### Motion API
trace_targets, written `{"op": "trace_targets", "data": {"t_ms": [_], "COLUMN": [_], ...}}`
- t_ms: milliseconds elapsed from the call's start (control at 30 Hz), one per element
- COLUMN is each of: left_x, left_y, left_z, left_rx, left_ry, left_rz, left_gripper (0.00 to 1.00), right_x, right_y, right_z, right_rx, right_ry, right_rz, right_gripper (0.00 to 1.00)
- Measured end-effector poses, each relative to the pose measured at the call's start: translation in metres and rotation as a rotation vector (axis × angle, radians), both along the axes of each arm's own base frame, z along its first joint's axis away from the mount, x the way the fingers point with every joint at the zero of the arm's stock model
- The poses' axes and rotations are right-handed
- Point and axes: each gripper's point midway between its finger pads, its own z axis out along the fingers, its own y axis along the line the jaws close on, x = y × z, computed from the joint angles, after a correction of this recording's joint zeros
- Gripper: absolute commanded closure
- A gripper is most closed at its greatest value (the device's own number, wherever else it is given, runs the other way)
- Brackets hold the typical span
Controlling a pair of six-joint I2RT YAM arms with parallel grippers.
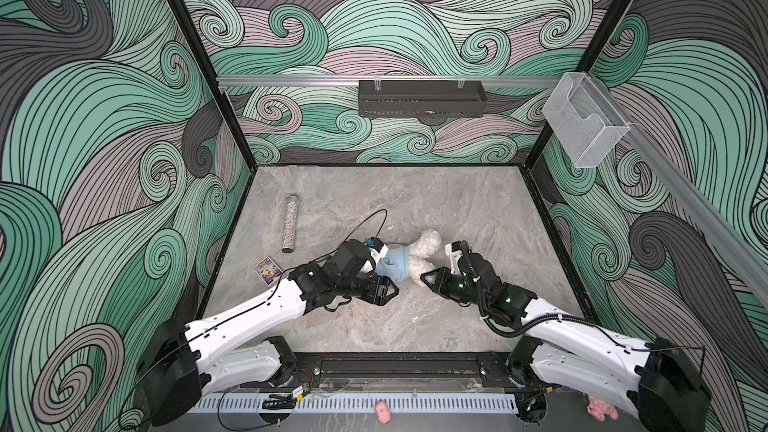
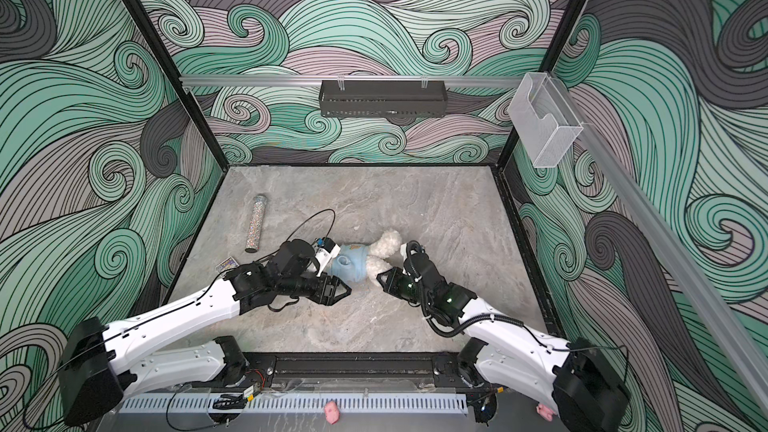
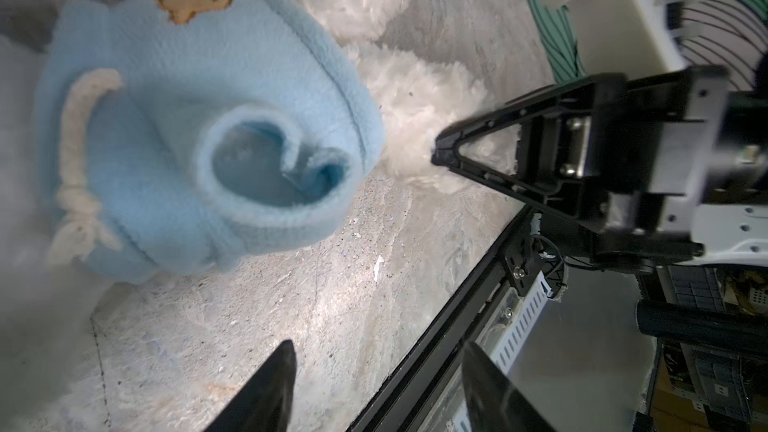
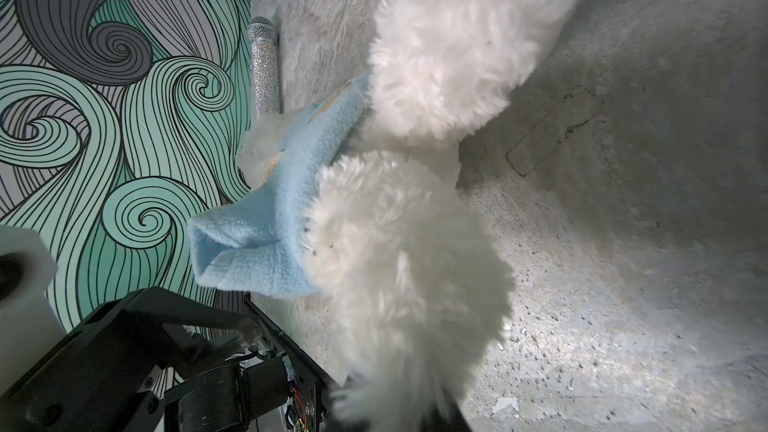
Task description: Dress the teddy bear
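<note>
The bear [image 1: 428, 241] lies mid-table [image 1: 415, 201] between both grippers, its body in a blue fleece top [image 1: 392, 268] and its white legs bare. The right gripper [image 3: 436, 153] is pressed together on the fur of one leg. The left gripper [image 3: 382, 388] sits just beside the top, spread, with nothing between its tips. A black tray [image 1: 422, 97] hangs on the rear rail and a clear bin [image 1: 586, 126] on the side rail; their contents cannot be told. A printed card [image 1: 268, 271] lies near the table's left edge, its print unreadable.

White teddy bear [image 1: 430, 239], pale-blue sweater [image 1: 394, 268]
</note>
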Motion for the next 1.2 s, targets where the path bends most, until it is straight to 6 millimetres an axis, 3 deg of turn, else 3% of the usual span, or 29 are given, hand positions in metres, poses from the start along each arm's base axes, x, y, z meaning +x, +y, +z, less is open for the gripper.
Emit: {"op": "trace_targets", "data": {"t_ms": [100, 367, 467, 567, 733, 900, 1033, 1200], "left_x": [0.015, 0.074, 0.103, 0.122, 0.115, 0.095, 0.098, 0.093], "left_y": [0.001, 0.012, 0.013, 0.009, 0.009, 0.022, 0.021, 0.006], "left_z": [-0.017, -0.038, -0.041, -0.044, -0.046, -0.036, -0.034, -0.052], "left_rx": [0.061, 0.139, 0.121, 0.089, 0.053, 0.030, 0.037, 0.014], "left_ry": [0.009, -0.033, -0.016, -0.022, -0.032, -0.075, -0.095, -0.011], "left_rz": [0.074, 0.233, 0.244, 0.222, 0.175, 0.161, 0.144, 0.083], "left_gripper": [0.36, 0.60, 0.59, 0.51, 0.38, 0.36, 0.39, 0.44], "right_x": [-0.003, -0.033, -0.052, -0.063, -0.041, -0.009, 0.026, 0.048], "right_y": [0.006, 0.036, 0.052, 0.066, 0.058, 0.038, 0.025, 0.023], "right_z": [-0.002, -0.008, -0.011, -0.005, 0.016, 0.030, 0.024, 0.004], "right_rx": [-0.020, -0.089, -0.126, -0.178, -0.346, -0.444, -0.491, -0.552], "right_ry": [-0.007, -0.114, -0.161, -0.227, -0.366, -0.433, -0.405, -0.389], "right_rz": [0.039, 0.260, 0.382, 0.491, 0.496, 0.419, 0.319, 0.312], "right_gripper": [0.82, 0.75, 0.63, 0.54, 0.45, 0.43, 0.43, 0.45]}}
